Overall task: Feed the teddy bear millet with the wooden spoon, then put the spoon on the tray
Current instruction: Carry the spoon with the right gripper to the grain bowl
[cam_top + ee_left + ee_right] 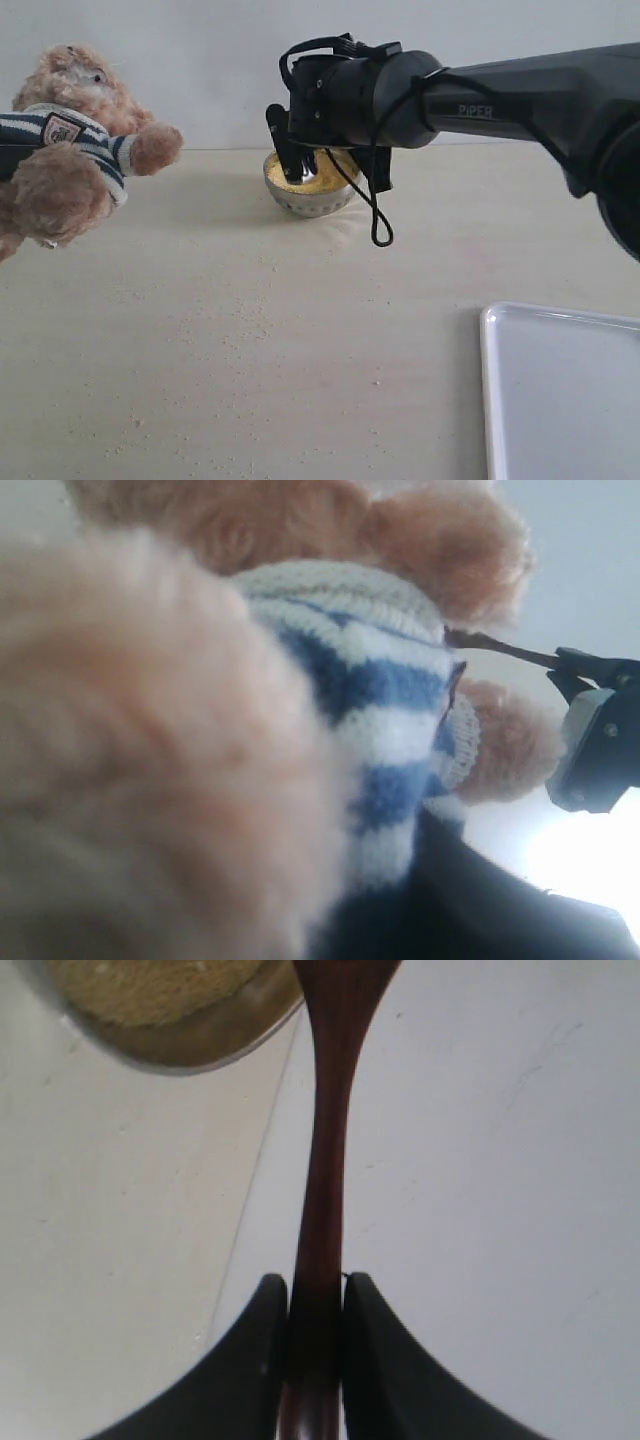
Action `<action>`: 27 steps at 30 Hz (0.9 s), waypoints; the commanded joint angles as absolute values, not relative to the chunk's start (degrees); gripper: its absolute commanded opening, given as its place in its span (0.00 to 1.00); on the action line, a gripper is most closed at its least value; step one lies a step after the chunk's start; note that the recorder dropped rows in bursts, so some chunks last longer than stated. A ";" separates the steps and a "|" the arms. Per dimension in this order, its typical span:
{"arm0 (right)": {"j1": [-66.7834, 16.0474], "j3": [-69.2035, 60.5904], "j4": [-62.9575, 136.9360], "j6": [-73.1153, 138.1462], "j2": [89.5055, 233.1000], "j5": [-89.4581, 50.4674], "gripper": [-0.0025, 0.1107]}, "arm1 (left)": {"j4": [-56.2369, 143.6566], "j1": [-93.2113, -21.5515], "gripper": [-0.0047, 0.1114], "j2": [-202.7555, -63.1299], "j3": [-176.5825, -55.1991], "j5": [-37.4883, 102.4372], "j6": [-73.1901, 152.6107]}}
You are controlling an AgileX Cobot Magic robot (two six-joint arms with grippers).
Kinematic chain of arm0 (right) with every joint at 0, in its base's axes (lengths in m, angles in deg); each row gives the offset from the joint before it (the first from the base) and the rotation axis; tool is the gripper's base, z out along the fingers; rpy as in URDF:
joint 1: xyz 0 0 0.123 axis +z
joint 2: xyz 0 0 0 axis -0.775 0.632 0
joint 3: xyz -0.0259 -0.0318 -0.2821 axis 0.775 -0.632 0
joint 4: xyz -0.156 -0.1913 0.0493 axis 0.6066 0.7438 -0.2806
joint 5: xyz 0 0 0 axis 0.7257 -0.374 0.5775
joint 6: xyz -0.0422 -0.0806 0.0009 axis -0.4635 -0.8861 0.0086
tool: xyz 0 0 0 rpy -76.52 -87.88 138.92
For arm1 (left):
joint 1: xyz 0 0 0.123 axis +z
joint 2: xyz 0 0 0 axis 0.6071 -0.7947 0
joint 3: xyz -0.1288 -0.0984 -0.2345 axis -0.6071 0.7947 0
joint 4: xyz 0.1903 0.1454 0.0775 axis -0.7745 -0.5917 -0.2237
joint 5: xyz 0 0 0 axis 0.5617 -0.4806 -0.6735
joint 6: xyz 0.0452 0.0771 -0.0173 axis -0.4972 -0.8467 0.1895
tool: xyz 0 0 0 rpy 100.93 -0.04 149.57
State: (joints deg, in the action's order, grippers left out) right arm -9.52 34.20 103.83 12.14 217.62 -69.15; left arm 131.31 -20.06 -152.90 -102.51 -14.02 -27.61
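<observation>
Working front to back in the exterior view: tray [560, 400] lies flat at the near right edge of the table [400, 290], partly cut off by the frame. Stray millet [240, 325] grains are scattered over the tabletop, front and left of centre.

Teddy bear [70, 150] is at the far left, tilted, head toward the wall [200, 60]. One paw sticks out toward the bowl [300, 205] but is well apart from it. Left wrist view is almost all bear fur and striped shirt, blurred. Left gripper fingers don't read clearly there, but it is clamped on the bear.

Right arm [520, 90] reaches in from the right across the middle, with a black cable loop [380, 230] hanging under it. Right gripper [316, 1285] is tilted nearer level than down over the bowl. Right wrist view shows both fingers [265, 1360] pressed onto the handle of the wooden spoon [320, 1160], pinching it tight, with the handle running straight out from between them. The spoon's wide end is cropped by the frame edge, right at the bowl rim. Cannot tell if it touches the grains.

Bowl is shiny metal, filled with yellow millet, farthest back on the table, near the wall.
</observation>
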 commanded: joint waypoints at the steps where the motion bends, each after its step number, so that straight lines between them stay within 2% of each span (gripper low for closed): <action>1: -9.69 38.78 102.15 12.10 219.87 -67.25 0.02 | 131.02 -19.90 0.08 -152.50 -102.42 -14.35 -27.95; 16: -13.01 39.57 91.27 1.27 220.48 -69.37 0.02 | 130.77 -19.90 0.08 -152.50 -102.42 -14.46 -27.95; 27: -13.10 39.57 89.94 1.07 220.92 -69.82 0.02 | 130.41 -19.90 0.08 -152.50 -102.42 -14.46 -27.95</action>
State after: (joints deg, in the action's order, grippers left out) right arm -12.66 39.17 90.78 1.54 221.06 -69.53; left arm 129.98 -20.06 -152.90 -102.51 -14.02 -27.71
